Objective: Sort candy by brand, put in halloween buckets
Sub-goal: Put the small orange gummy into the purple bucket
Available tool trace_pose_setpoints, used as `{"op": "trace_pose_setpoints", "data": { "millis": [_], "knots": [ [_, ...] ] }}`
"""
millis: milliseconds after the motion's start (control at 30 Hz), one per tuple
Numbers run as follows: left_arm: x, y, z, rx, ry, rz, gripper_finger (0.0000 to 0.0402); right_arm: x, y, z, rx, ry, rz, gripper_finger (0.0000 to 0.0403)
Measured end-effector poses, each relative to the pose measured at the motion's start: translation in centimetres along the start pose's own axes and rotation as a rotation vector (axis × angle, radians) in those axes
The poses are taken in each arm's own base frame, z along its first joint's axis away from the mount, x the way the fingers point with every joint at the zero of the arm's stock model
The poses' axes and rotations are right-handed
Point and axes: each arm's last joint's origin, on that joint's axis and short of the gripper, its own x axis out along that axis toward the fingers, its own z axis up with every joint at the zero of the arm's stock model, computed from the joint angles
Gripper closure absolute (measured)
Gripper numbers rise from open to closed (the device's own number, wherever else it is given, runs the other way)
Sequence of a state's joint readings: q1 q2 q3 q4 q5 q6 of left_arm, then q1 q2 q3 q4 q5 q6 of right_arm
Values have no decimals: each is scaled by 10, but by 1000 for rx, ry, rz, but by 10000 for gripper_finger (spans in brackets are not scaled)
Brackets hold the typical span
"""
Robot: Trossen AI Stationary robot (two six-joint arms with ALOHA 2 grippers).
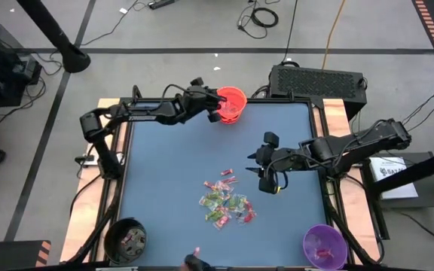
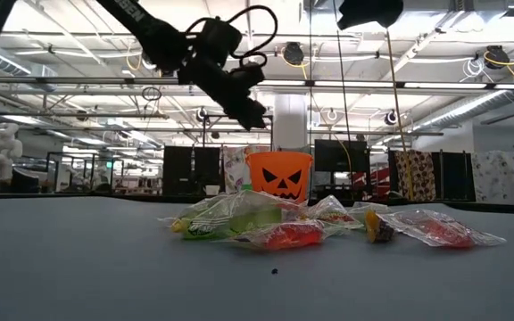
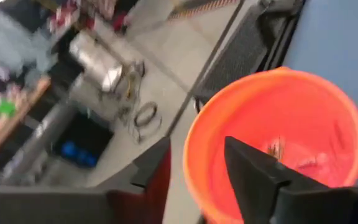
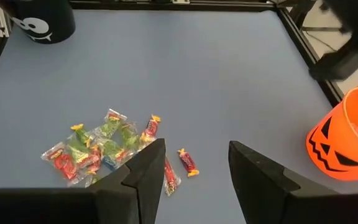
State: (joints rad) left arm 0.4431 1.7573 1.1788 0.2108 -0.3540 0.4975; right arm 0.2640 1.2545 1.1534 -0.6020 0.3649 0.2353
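Halloween buckets stand at 3 spots on the blue-grey tabletop: the orange bucket at the far edge near the middle, the black bucket at the near left corner, and the purple bucket at the near right corner, all well apart from each other. The orange one shows a black jack-o'-lantern face in the low view, and red-wrapped pieces lie inside it; sweets also show inside the black and purple ones. The left claw hangs over the orange bucket's rim, its fingers parted with nothing between them. The right claw hovers above the tabletop just right of the candy, its fingers partly open and empty. The candy, a loose cluster of red, green and pink wrapped pieces, lies on the tabletop between the black and purple buckets, a little toward the middle; 1 red piece sits just apart from the heap.
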Motion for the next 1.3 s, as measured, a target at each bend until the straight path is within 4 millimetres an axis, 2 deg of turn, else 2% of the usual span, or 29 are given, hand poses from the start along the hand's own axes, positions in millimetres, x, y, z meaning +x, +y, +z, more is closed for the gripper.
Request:
{"op": "trace_pose_setpoints", "data": {
  "millis": [67, 167, 233, 400, 600, 733, 833, 1000, 1133, 1300],
  "knots": [
    [-17, 4, 15, -70, 39, -29, 228, 1, 0, -1, 25, 16, -5, 234],
    [-61, 6, 40, -178, 88, -187, 223, 7, 3, -6, 37, 63, -7, 234],
    [-88, 2, 46, -247, 126, -318, 222, 13, 9, -10, 21, 95, -7, 234],
    [-148, -26, 47, -303, 213, -597, 222, 40, 30, -25, 48, 174, 34, 234],
    [-187, -73, 31, -193, 256, -697, 222, 79, 68, -58, 55, 271, 116, 234],
    [-200, -91, 27, -127, 245, -733, 222, 96, 88, -76, 57, 328, 113, 230],
    [-204, -93, 29, -108, 223, -741, 222, 104, 100, -89, 44, 386, 131, 219],
    [-205, -95, 29, -107, 222, -744, 222, 101, 123, -108, -38, 458, 216, 193],
    [-204, -95, 30, -106, 211, -740, 222, 98, 138, -119, -113, 460, 237, 189],
    [-203, -94, 34, -127, 172, -738, 222, 104, 143, -130, -173, 462, 183, 198]
  ]
}}
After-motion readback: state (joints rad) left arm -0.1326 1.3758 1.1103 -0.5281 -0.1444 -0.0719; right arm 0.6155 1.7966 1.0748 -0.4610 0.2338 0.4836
